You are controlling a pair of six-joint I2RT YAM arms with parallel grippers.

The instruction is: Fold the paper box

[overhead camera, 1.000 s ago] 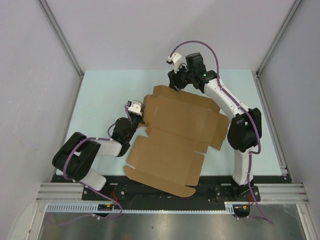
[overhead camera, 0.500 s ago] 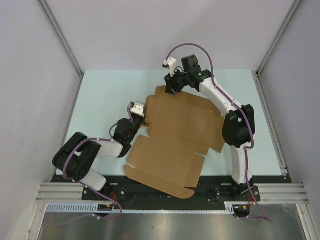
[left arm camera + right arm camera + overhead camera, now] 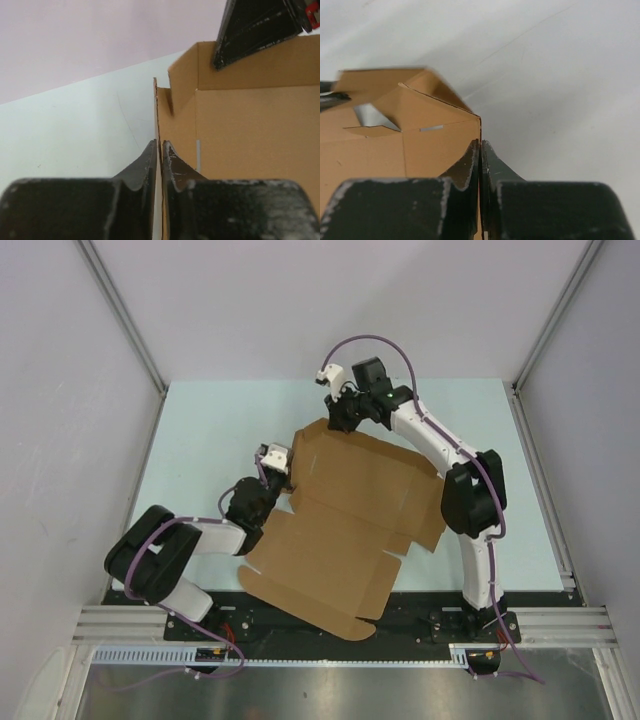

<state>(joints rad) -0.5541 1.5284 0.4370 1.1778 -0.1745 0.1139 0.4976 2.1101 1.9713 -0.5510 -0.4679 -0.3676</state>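
The paper box (image 3: 350, 510) is a brown die-cut cardboard sheet spread over the table's middle, with its far panels partly raised. My left gripper (image 3: 283, 468) is shut on the box's upright left side flap (image 3: 161, 120), pinched between both fingers. My right gripper (image 3: 338, 420) is shut on the box's far edge wall (image 3: 481, 131). In the left wrist view the right gripper's fingers (image 3: 255, 30) show over the box's far corner. In the right wrist view a slot (image 3: 431, 128) and a folded corner flap (image 3: 410, 85) show.
The pale green table (image 3: 200, 430) is fenced by metal frame posts (image 3: 120, 315) and grey walls on the left, back and right. The box's near panel overhangs the black base rail (image 3: 420, 620) at the front.
My right gripper has come down and closed on the box wall at the far edge. The whole sheet has swung leftward and its near panel has slid left over the rail. The left gripper has barely moved.
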